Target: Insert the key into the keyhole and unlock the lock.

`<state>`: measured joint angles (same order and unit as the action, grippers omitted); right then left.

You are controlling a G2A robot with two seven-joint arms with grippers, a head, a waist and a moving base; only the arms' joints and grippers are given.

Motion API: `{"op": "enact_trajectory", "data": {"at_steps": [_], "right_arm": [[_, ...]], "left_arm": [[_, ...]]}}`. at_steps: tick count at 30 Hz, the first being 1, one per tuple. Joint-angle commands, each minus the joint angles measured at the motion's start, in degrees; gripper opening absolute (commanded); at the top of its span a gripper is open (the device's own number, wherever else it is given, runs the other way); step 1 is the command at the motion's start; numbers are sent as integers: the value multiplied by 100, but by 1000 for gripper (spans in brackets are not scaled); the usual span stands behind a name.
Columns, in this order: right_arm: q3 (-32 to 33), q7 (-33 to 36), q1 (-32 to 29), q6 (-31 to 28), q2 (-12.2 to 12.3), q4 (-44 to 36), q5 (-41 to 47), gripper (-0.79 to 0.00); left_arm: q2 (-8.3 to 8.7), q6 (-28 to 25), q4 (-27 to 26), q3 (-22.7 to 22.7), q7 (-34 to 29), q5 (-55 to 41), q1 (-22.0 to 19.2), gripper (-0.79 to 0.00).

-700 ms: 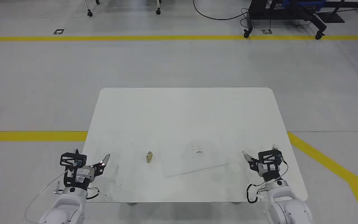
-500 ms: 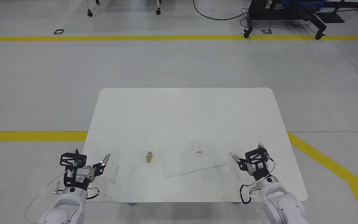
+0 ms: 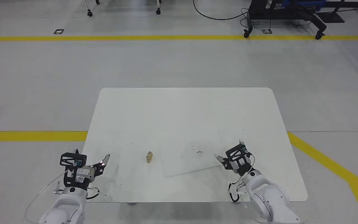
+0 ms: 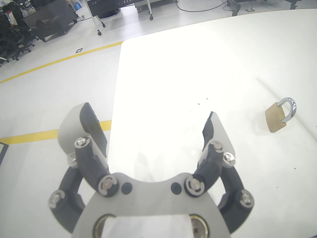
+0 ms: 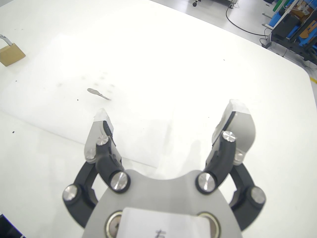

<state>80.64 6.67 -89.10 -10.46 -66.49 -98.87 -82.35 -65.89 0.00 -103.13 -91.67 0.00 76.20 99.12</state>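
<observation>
A small brass padlock with a silver shackle lies on the white table, near its front left; it also appears as the padlock and the padlock. A small silver key lies flat on a thin white sheet, key. My right gripper stands open over the table just right of the key, with nothing between its fingers; my right gripper faces the key. My left gripper stands open at the table's front left edge, left of the padlock, left gripper empty.
The sheet's edge forms a low step on the tabletop. Yellow floor lines run beside the table. Carts and cables stand far behind it.
My right gripper has moved left across the table's front, from near the right edge to close beside the key. The left arm has not moved.
</observation>
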Motion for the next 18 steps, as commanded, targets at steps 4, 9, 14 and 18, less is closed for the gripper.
{"op": "enact_trajectory", "data": {"at_steps": [4, 9, 14, 18], "right_arm": [[-202, -120, 142, -648, 5, 95, -2, 0], [-357, -160, 334, -1695, 45, 119, -34, 0], [-559, 197, 617, -1765, 32, 231, -199, -366], [-783, 593, 967, -2074, 15, 450, -227, -277]], "left_arm": [[0, 0, 0, 0, 0, 0, 0, 0], [0, 0, 0, 0, 0, 0, 0, 0], [0, 0, 0, 0, 0, 0, 0, 0], [0, 0, 0, 0, 0, 0, 0, 0]]}}
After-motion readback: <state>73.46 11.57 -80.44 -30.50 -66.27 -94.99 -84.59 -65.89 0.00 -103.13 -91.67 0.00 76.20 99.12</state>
